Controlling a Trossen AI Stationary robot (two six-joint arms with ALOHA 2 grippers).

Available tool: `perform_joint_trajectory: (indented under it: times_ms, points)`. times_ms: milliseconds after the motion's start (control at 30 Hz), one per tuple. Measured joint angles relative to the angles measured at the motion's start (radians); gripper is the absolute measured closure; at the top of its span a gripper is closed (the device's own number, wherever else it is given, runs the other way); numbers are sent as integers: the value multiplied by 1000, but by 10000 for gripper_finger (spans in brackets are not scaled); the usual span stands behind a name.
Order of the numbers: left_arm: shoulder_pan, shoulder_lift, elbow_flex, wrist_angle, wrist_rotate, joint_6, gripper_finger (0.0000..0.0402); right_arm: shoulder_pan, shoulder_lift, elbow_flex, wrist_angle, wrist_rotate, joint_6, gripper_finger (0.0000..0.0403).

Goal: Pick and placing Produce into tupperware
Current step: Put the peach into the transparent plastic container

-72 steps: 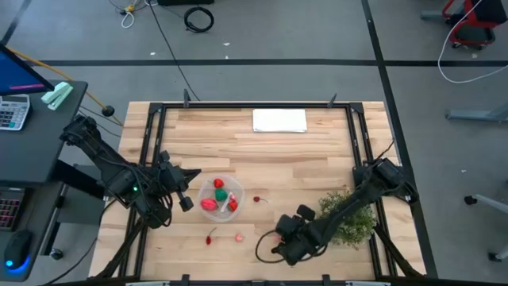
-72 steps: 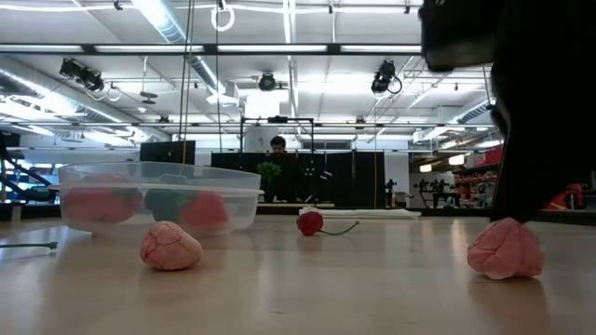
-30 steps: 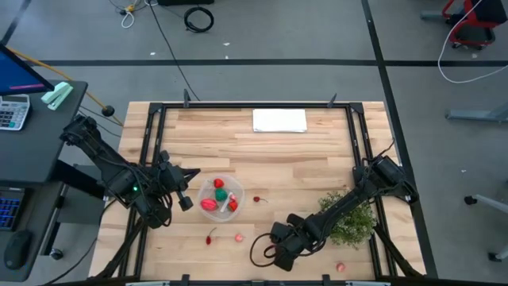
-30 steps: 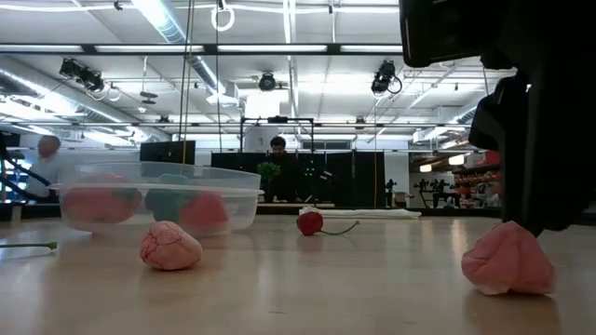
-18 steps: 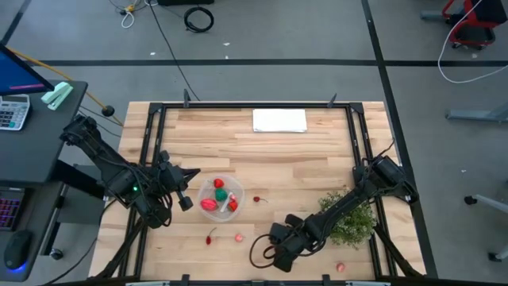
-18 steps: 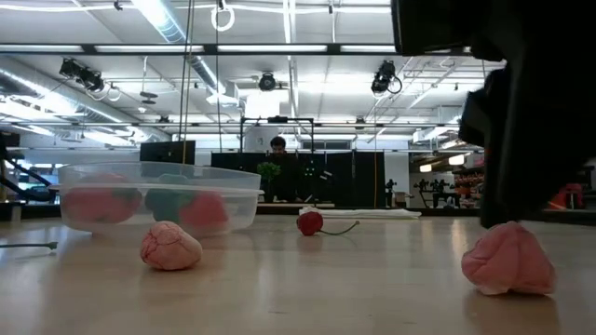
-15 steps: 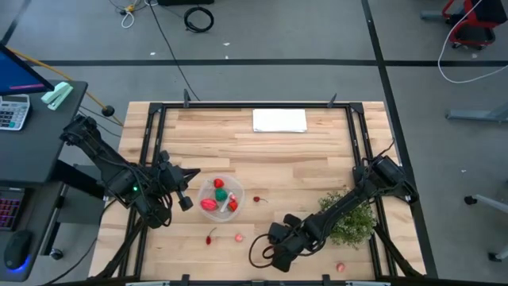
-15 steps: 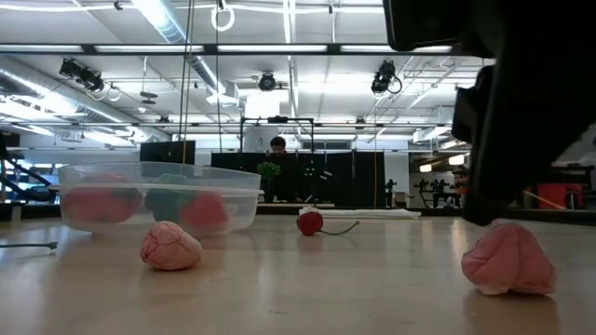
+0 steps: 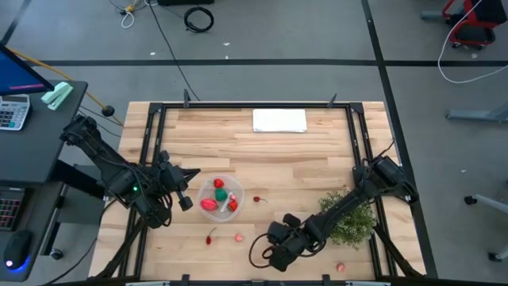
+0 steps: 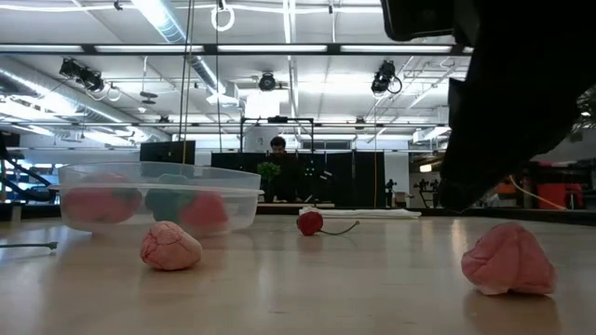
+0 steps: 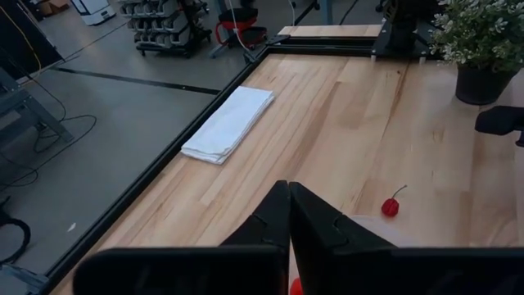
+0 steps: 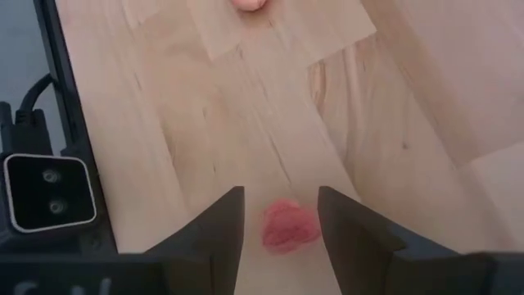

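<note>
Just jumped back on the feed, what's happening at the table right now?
The right claw is open and hovers low over a pink produce piece lying on the wood near the table edge, a finger on either side, not gripping it. The left claw is shut, parked beside the tupperware, which holds red, pink and green pieces. A red cherry and another pink piece lie loose.
</note>
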Motion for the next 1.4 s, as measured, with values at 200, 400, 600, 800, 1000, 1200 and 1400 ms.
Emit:
perform_joint_trajectory:
  times_ms: [200, 400, 600, 800, 1000, 1200, 1400]
  points:
    - [0, 0, 0, 0, 0, 0, 381, 31, 0, 0, 0, 36, 10, 238]
    - [0, 0, 0, 0, 0, -2, 387, 44, 10, 0, 5, 83, 8, 238]
    - [0, 0, 0, 0, 0, -7, 394, 43, 13, 0, 2, 106, 8, 238]
    - [0, 0, 0, 0, 0, -7, 383, 43, 66, 0, 20, 90, 10, 238]
    - [0, 0, 0, 0, 0, -6, 381, 47, 78, 0, 15, 89, 10, 238]
    - [0, 0, 0, -1, 0, -5, 393, 55, 80, 0, 10, 92, 41, 238]
    - [0, 0, 0, -2, 0, -5, 383, 60, 80, 0, 9, 101, 63, 269]
